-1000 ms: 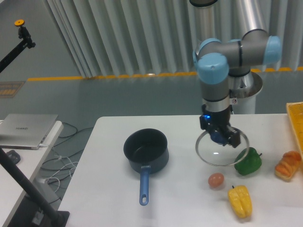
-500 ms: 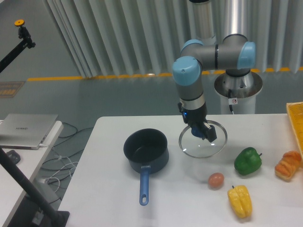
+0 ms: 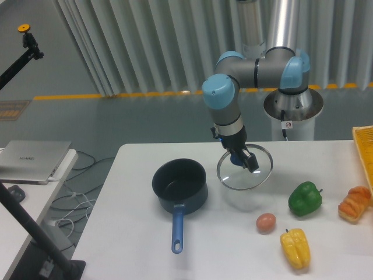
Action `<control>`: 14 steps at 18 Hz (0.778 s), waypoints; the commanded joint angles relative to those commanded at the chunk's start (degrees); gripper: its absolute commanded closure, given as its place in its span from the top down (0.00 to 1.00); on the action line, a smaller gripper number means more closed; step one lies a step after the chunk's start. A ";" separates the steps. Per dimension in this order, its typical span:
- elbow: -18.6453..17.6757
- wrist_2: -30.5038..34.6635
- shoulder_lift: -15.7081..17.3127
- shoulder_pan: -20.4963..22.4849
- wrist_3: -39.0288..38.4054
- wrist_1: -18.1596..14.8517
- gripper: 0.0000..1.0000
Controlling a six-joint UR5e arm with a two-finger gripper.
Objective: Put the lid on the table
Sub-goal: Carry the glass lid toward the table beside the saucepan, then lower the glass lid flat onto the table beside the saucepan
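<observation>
The clear glass lid with a thin metal rim hangs tilted above the white table, just right of the dark blue saucepan. My gripper is shut on the lid's blue centre knob and holds it a little above the tabletop, in the back middle area. The saucepan stands open, its blue handle pointing toward the front edge.
A green pepper, an egg and a yellow pepper lie at the right front. An orange pastry and a yellow crate edge are at the far right. A side desk with a silver laptop stands left.
My gripper has carried the lid left, from beside the green pepper to a spot near the saucepan; over the last half second it shifted only slightly further left.
</observation>
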 joint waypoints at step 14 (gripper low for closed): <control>0.00 0.80 -4.05 -1.41 -0.26 5.54 0.16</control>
